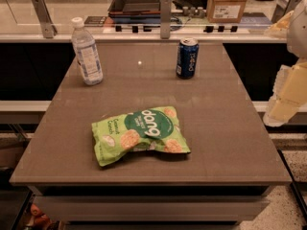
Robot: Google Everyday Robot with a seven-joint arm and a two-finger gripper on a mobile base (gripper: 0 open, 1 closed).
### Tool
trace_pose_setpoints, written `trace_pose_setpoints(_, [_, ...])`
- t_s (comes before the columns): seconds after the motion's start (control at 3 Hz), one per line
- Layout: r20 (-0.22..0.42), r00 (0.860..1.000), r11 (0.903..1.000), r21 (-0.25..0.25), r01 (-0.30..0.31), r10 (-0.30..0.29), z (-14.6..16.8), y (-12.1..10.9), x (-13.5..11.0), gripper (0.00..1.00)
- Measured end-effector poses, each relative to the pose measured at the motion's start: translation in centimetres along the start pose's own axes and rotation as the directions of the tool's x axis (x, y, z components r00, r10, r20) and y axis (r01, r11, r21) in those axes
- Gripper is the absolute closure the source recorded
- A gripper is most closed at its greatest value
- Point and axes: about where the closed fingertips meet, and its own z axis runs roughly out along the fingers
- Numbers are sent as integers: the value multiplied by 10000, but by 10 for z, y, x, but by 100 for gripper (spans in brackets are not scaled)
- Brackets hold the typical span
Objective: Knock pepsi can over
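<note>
The pincer (287, 98) is seen at the right edge, beyond the desk (230, 143); whether it is released or clenched cannot be told. The can (186, 58) stands upright at the far side, well apart. A glancing push could merely slide it. The arm is held beside the desk.

pepsi can (187, 58) reads "pepsi", green bag (140, 134) reads "dang"; hand (287, 98) at right edge.

One pepsi can (187, 57); one water bottle (87, 51); one snack bag (139, 134); one pair jaws (right edge).
</note>
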Motion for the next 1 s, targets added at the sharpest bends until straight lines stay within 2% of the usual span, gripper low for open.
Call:
trace_pose_setpoints(0.33, [1,10000,10000,3,0,0,0,0,0,0])
trace_pose_setpoints(0.67, [274,9995,9989,421,-194,183,4,-13,5,0])
trace_pose_setpoints(1.0, [939,9926,9914,988,-859,767,26,-31,13,0])
